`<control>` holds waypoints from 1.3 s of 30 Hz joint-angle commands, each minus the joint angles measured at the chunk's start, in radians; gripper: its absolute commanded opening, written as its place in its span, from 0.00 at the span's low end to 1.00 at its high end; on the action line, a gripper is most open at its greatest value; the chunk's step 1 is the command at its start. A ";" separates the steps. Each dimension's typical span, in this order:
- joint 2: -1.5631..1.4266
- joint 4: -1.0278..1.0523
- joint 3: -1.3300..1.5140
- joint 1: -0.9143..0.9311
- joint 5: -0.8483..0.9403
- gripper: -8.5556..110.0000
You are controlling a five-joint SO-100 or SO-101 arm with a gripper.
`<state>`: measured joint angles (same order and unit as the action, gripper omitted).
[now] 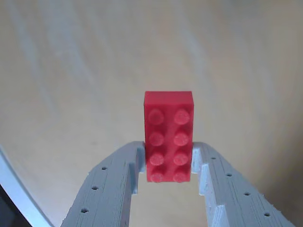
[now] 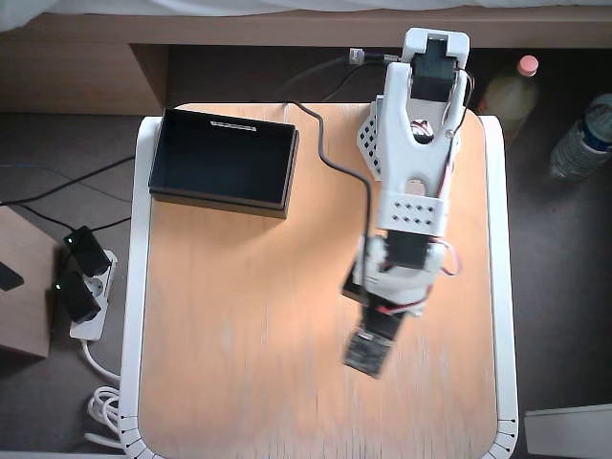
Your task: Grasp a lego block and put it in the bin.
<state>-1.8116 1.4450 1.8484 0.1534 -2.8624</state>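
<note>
Gripper [image 1: 165, 165] pinches studded red plastic lego block [image 1: 169, 135] above woodgrain table [image 1: 71, 85].

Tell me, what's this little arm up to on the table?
The white arm's gripper is pinching a small red lego block by one end, seen close up in the wrist view. In the overhead view the arm reaches over the middle of the wooden table, while the black bin sits at the far left corner. The block isn't in the bin yet.

Wrist camera close above table [image 1: 71, 71]; overhead straight down.
</note>
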 commanded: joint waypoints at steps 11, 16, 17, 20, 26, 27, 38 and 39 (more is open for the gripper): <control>-0.107 0.250 -0.428 0.537 -0.095 0.08; -0.106 0.258 -0.426 0.710 -0.107 0.08; -0.104 0.258 -0.426 0.752 -0.114 0.08; -0.103 0.258 -0.426 0.853 -0.126 0.08; -0.097 0.256 -0.423 1.019 -0.181 0.08; -0.095 0.256 -0.420 1.045 -0.198 0.08; 0.032 0.170 -0.420 1.203 -0.272 0.08; 0.051 0.150 -0.420 1.209 -0.270 0.08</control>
<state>-1.7794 1.6567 1.5647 1.3300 -3.1293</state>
